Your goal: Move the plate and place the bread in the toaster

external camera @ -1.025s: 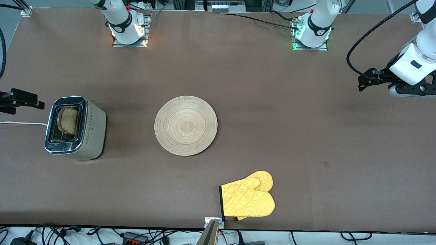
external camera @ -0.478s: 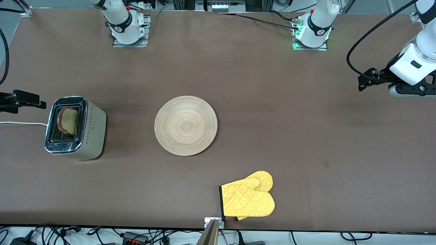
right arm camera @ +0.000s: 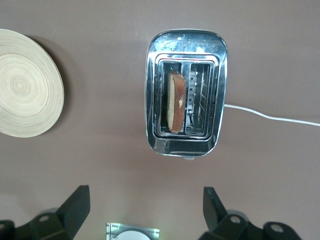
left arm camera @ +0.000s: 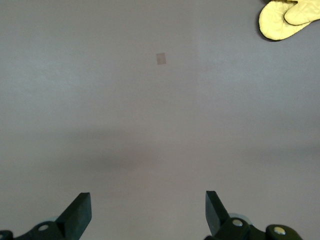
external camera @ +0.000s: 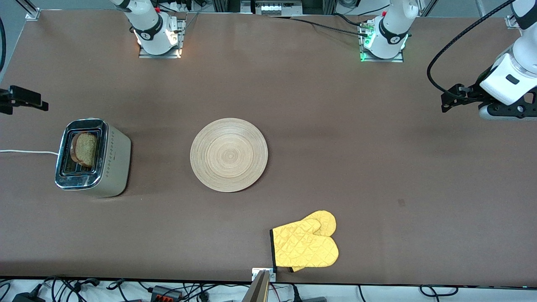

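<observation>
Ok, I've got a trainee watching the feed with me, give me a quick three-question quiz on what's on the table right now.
1. True or false: the bread lies on the plate.
2. Which thing is nearest the front camera? A) toaster B) plate C) yellow oven mitt
3. Fill in: both grippers are ____ and hold nothing.

Key:
1. False. The bread stands in a slot of the toaster; the plate is bare.
2. C.
3. Open. The left gripper is over bare table at the left arm's end; the right gripper is up near the toaster.
</observation>
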Tool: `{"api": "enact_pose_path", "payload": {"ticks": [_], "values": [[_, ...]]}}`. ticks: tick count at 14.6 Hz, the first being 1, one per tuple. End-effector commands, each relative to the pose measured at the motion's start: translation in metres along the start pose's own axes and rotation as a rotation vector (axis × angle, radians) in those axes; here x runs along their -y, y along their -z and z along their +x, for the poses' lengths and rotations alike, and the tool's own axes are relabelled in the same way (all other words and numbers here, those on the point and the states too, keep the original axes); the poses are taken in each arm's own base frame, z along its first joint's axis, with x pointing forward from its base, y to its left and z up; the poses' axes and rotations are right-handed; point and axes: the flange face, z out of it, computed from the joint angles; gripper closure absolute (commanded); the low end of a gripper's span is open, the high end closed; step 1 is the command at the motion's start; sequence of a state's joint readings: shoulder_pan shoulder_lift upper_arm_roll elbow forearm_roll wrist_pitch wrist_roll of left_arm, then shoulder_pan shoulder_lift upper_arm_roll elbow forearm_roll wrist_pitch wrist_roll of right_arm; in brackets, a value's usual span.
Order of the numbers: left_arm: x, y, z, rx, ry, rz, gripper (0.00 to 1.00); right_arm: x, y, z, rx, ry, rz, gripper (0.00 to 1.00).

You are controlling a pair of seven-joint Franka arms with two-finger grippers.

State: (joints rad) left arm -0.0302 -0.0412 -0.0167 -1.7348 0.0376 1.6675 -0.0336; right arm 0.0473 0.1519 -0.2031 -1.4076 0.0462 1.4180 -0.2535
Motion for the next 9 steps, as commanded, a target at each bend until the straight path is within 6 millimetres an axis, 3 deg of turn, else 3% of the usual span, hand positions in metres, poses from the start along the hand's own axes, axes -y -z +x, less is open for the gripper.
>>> {"api": "enact_pose_path", "payload": {"ticks": [1, 4, 5, 9], "values": [[0.001, 0.004, -0.001, 0.007, 0.008, -0.008, 0.00, 0.013, 0.002, -0.018, -0.019, 0.026, -0.082, 0.00], [0.001, 0.004, -0.001, 0.006, 0.007, -0.007, 0.00, 0.016, 0.001, -0.011, -0.028, 0.040, -0.093, 0.00], [0.001, 0.004, -0.001, 0.007, 0.007, -0.008, 0.00, 0.015, -0.009, -0.004, -0.008, 0.042, -0.090, 0.00], [0.001, 0.004, -0.001, 0.006, 0.008, -0.007, 0.00, 0.015, -0.007, 0.003, -0.011, 0.035, -0.091, 0.00]]}}
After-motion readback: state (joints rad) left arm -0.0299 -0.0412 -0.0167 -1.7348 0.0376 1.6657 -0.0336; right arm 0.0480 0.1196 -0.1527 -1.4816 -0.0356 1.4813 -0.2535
